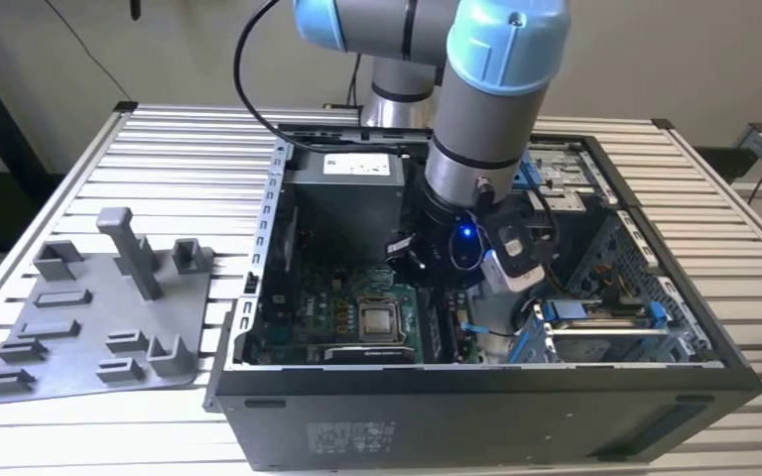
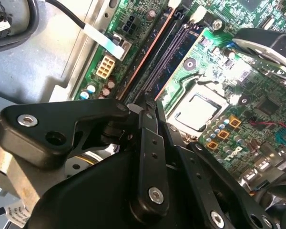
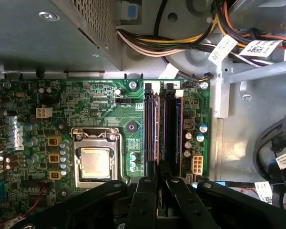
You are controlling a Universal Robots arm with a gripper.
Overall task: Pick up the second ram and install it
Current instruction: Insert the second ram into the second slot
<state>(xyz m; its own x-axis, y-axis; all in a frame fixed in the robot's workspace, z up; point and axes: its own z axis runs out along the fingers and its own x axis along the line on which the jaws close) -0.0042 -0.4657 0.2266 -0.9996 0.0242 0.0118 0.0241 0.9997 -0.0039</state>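
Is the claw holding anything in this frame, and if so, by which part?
It cannot be told. In both wrist views the claw sits low over the motherboard's memory slots with fingers close together; any ram stick between them is hidden.

Ext. cam high over case point(image 1: 487, 382); wrist cams close above motherboard point(image 3: 133, 114).

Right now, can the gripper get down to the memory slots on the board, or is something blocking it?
Probably yes. The gripper hangs inside the open case right over the memory slots, with nothing between them; the cables lie off to the side.
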